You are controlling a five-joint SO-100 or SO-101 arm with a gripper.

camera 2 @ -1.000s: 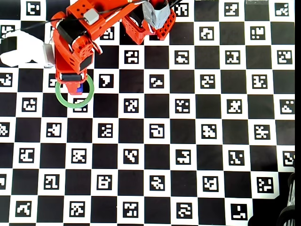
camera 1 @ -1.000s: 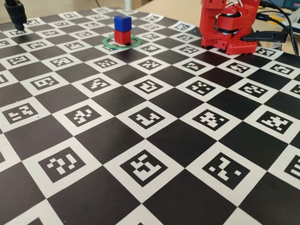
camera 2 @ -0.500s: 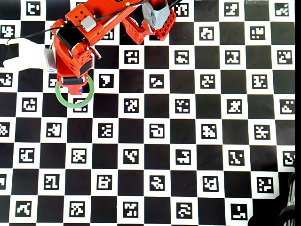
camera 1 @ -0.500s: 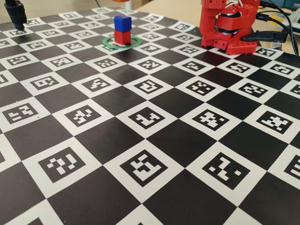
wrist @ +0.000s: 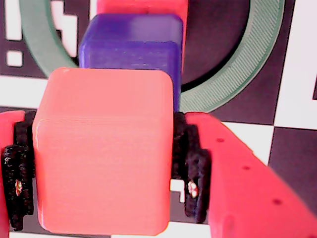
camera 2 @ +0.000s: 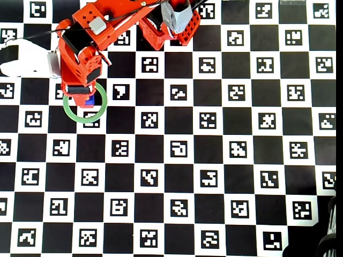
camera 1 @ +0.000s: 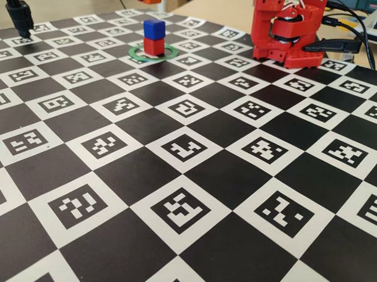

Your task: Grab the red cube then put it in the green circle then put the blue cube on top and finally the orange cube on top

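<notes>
With blue cube stacked on red cube, the gripper clamps the orange cube above; it needs centring, then lowering.

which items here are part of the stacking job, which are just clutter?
Part of the job:
- red cube, sitting in the green ring
- blue cube, stacked on the red one
- orange cube, clamped between the fingers, above the stack

Just lying about:
- black stand at the far left corner in the fixed view
- black cables behind the arm's base
</notes>
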